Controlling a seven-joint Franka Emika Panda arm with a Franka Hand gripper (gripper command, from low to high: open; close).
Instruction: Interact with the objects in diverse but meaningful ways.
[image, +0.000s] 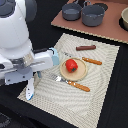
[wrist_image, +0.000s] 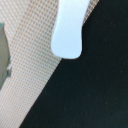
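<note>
Black tabletop (image: 112, 95) carries a beige woven placemat (image: 100, 87) and, at the far side, a brown board (image: 107, 31). From the big white arm, the gripper (image: 31, 89) hangs over the mat's corner at the exterior view's left; one pale finger (wrist_image: 69, 27) shows in the wrist view, and the gripper is partly open. Nearby a red tomato (image: 71, 65) sits on a round wooden plate (image: 73, 75), between an orange-handled fork (image: 75, 84) and knife (image: 91, 60). Beyond lies a brown sausage (image: 86, 48), then two grey pots (image: 84, 13) on the board.

No readable text or labels anywhere
</note>
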